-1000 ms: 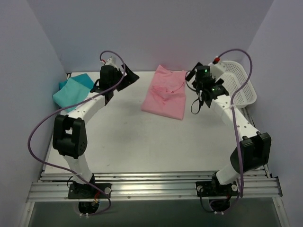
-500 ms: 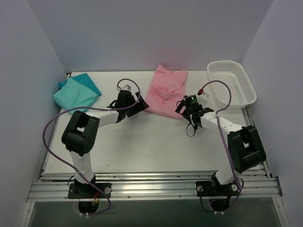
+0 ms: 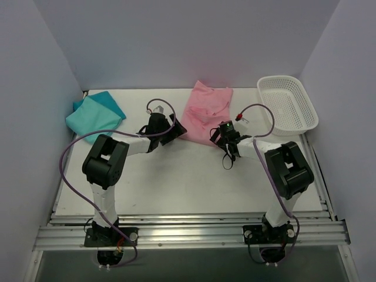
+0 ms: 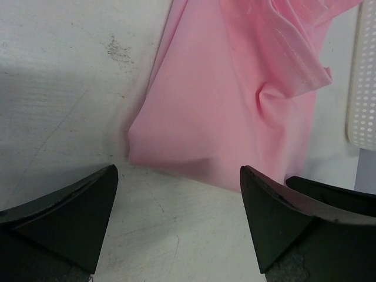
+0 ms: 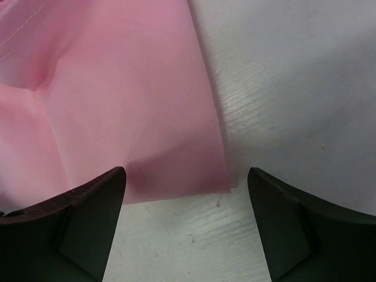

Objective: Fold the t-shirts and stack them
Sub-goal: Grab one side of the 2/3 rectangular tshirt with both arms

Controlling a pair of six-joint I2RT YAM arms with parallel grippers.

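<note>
The light pink t-shirt [image 3: 202,111] lies partly folded at the back middle of the table. My left gripper [image 3: 175,131] is open and low at the shirt's near left corner [image 4: 138,154]; the corner lies just ahead of the fingertips. My right gripper [image 3: 221,137] is open and low at the shirt's near right corner [image 5: 220,179], also just ahead of its fingertips. Neither holds cloth. The teal t-shirt [image 3: 94,114] lies folded at the back left, away from both grippers.
A white mesh basket [image 3: 288,104] stands at the back right; its rim shows at the right edge of the left wrist view [image 4: 363,88]. Purple cables loop over both arms. Walls close in the table on three sides.
Both arms have come down and inward from the back of the table to the pink shirt's near edge. The shirts have not moved.
</note>
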